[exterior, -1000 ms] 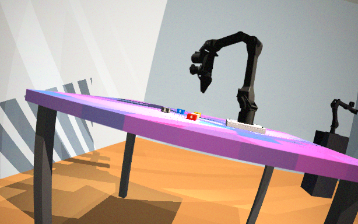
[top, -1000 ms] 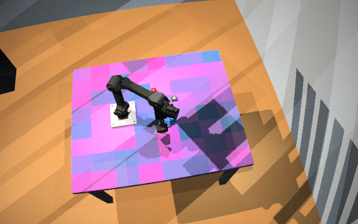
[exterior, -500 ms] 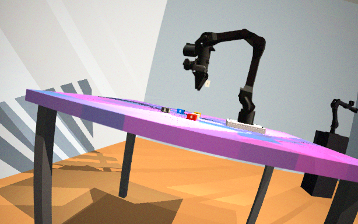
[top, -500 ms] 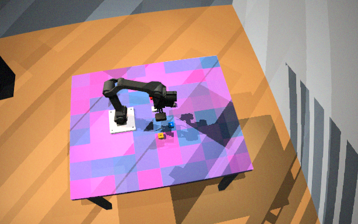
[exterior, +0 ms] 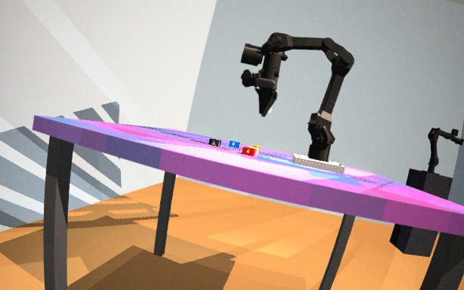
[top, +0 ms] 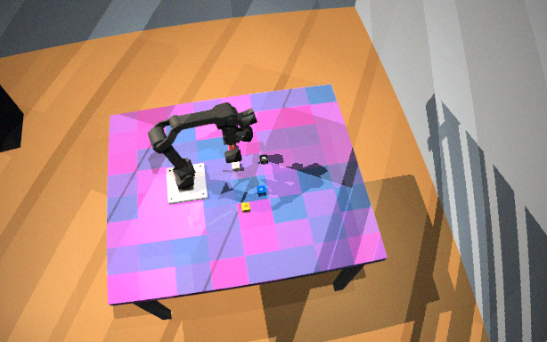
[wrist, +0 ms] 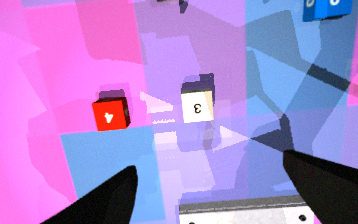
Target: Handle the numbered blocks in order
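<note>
My gripper (top: 233, 159) (exterior: 264, 114) (wrist: 208, 165) is open and empty, high above the table. The white block (top: 235, 166) (wrist: 197, 106) shows a 3 and lies ahead of the fingers in the wrist view. The red block (exterior: 249, 151) (wrist: 109, 116) shows a 4; the arm mostly hides it in the top view. The blue block (top: 261, 190) (exterior: 234, 144) (wrist: 332, 7) is cut off at the wrist view's top right; its digit looks like 0. The black block (top: 264, 158) (exterior: 214, 142) and yellow block (top: 245, 207) (exterior: 256, 146) have digits too small to read.
The arm's white base plate (top: 174, 196) (exterior: 319, 163) (wrist: 245, 212) is bolted to the patchwork table (top: 156, 276) (exterior: 234, 177). The red block stands beside the white one. Another arm stands on a dark pedestal (exterior: 419, 215) in the background. Dark shadows cross the table.
</note>
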Tool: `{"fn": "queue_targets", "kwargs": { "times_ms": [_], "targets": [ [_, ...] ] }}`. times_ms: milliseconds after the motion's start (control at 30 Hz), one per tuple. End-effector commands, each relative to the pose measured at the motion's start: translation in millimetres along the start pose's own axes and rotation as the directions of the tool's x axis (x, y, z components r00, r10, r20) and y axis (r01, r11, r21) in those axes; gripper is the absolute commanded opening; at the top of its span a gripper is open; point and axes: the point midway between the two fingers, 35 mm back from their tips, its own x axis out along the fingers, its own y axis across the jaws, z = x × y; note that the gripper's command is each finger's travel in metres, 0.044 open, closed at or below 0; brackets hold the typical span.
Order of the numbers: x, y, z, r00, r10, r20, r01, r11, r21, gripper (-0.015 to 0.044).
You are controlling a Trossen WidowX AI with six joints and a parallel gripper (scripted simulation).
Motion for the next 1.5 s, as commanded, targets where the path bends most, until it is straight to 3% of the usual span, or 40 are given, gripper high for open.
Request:
{"fn": "queue_targets", "kwargs": {
  "times_ms": [0, 400, 700, 1333, 1467],
  "targets": [
    [-0.1, 0.4, -0.9, 1.000, -0.004, 0.001, 0.004, 1.000, 0.005, 0.0400],
    [-0.2, 2.5, -0.3, 1.000, -0.004, 0.001, 0.004, 1.000, 0.005, 0.0400],
    [-0.5, 95.8, 6.5, 1.000, 0.004, 0.001, -0.004, 1.000, 0.005, 0.0400],
    [-0.5, 95.8, 6.5, 1.000, 0.004, 0.001, -0.004, 1.000, 0.005, 0.0400],
    [-3.5, 79.5, 46.8, 1.000, 0.003, 0.004, -0.003, 1.000, 0.005, 0.0400]
  ]
}}
